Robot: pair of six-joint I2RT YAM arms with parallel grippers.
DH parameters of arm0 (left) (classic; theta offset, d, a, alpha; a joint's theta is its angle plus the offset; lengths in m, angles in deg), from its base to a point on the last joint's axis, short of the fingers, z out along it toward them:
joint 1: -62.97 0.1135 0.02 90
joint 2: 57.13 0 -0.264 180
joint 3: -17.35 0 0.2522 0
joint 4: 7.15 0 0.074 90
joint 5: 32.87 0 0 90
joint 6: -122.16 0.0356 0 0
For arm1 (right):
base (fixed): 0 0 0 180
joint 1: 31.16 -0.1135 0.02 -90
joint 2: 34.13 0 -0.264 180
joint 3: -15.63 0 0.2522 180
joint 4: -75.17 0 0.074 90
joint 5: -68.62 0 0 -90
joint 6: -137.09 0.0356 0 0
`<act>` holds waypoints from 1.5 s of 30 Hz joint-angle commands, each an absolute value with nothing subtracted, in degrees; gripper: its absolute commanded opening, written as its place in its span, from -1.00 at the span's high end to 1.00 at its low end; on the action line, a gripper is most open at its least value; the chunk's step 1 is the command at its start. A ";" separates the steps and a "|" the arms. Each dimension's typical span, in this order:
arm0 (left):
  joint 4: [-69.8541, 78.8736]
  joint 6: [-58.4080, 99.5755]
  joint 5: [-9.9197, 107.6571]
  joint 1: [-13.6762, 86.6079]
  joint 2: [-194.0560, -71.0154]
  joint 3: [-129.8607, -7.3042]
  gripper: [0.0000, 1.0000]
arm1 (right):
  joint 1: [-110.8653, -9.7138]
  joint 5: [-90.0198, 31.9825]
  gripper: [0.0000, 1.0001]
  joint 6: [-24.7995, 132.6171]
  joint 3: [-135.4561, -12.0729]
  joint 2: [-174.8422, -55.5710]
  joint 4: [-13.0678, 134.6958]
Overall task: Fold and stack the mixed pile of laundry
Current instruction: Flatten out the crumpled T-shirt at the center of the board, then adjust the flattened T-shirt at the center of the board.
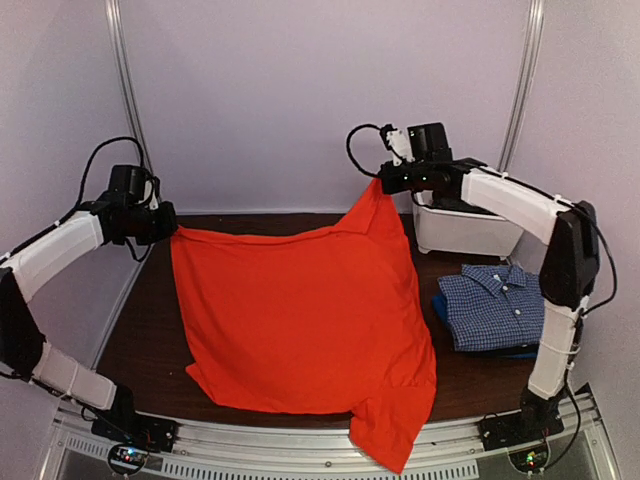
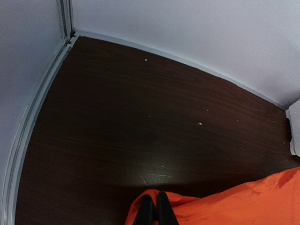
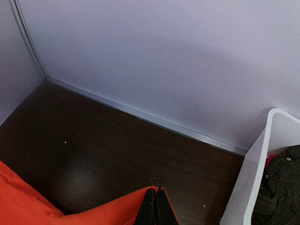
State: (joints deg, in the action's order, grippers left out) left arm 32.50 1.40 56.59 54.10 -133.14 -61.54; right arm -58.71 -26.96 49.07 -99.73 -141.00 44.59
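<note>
My left gripper (image 1: pixel 172 230) and right gripper (image 1: pixel 383 181) pinch the orange T-shirt (image 1: pixel 300 310) aloft; cloth overhanging the tabletop (image 1: pixel 148 322) could snag, tugging it free.

Pale lilac-white walls (image 1: pixel 300 90) on three sides, plain and matte. Thin grey metal posts (image 1: pixel 122 80) in the two back corners. Dark brown wood-grain table (image 2: pixel 117 117) with small white specks and a soft patch of reflected light. Grey strip (image 3: pixel 140 117) along the joint of table and back wall. Slotted metal rail (image 1: pixel 250 445) at the near edge.
</note>
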 commanded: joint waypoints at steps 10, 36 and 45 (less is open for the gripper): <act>18.93 2.03 58.14 60.67 -164.76 -78.92 -0.21 | -57.78 -23.10 -0.60 52.88 -133.65 -170.06 37.01; 16.24 3.29 50.16 52.59 -159.92 -58.35 -0.34 | -57.47 -37.01 -0.18 60.61 -86.84 -157.31 48.39; 18.74 1.46 54.62 56.39 -168.47 -62.65 -0.31 | -53.01 -33.50 -0.10 62.12 -90.71 -163.01 43.67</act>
State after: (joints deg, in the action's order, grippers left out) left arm 18.51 2.95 51.28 53.42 -165.88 -59.92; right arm -54.32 -36.97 61.31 -88.65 -161.08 46.91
